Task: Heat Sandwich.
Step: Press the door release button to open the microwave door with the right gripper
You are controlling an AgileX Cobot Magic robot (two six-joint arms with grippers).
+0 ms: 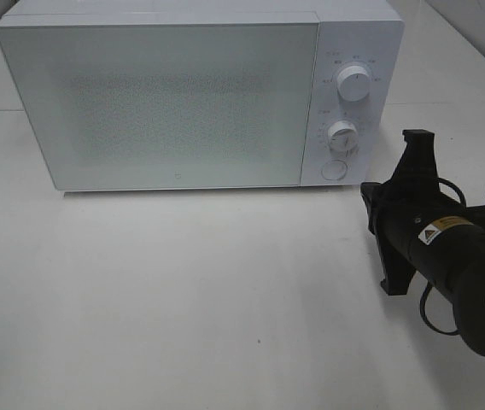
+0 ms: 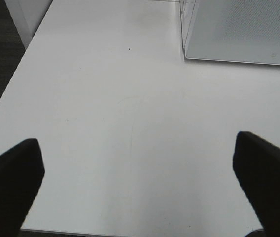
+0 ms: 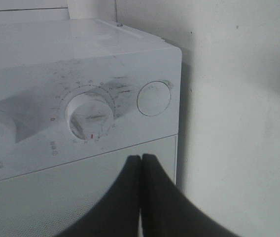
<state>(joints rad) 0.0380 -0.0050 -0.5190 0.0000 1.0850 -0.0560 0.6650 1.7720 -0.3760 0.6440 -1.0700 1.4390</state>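
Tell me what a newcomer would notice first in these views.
The big white microwave, door closed, fills the back of the table. The right tool is pinched shut and empty in front of the microwave's right end, near the round button. The left tool hangs wide open over the table, and no sandwich shows in any view.

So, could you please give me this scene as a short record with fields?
microwave: on the white table
door: closed
controls: upper knob, lower knob, round button, right of the door
sandwich: not visible in any view
left end effector: open, empty, above the table
right end effector: shut, empty, in front of the microwave near the round button
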